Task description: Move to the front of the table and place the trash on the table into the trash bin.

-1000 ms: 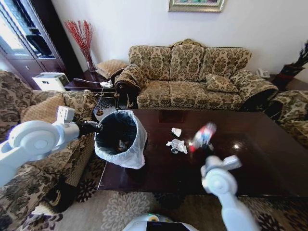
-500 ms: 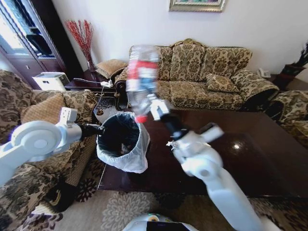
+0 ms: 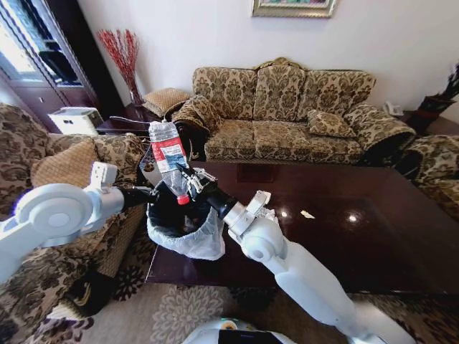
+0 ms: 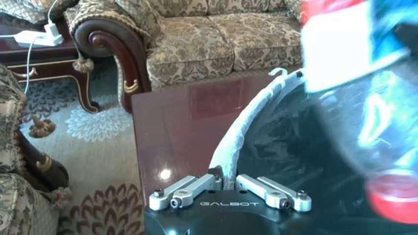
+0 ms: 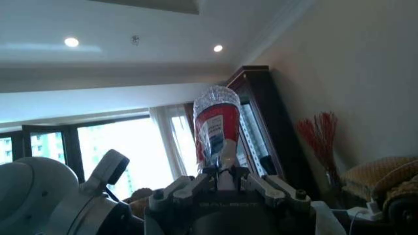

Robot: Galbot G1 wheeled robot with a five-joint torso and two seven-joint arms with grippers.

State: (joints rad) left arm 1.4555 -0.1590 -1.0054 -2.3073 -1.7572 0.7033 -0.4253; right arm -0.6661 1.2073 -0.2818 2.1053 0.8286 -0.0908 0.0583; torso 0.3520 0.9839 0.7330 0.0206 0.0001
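Note:
My right gripper [image 3: 191, 186] is shut on the neck of the clear plastic bottle [image 3: 168, 156] with its red-and-blue label. It holds the bottle tilted, red cap down, right over the mouth of the trash bin [image 3: 192, 241]. In the right wrist view the bottle [image 5: 218, 128] stands out from between the fingers [image 5: 188, 189]. My left gripper [image 3: 148, 193] is shut on the bin's bag-lined rim [image 4: 243, 128] at its left side, and the left wrist view has the bottle [image 4: 356, 93] looming close. A white paper scrap [image 3: 307, 213] lies on the dark table [image 3: 358, 247].
The bin stands at the table's left end. A patterned armchair [image 3: 79, 161] is beside it on the left, a long sofa [image 3: 287, 115] runs behind the table, and another armchair [image 3: 437, 168] is at the right. Patterned carpet [image 3: 172, 312] lies in front.
My right arm has swung the bottle up and left, from the table right of the bin to just over its opening. The left arm stays at the rim.

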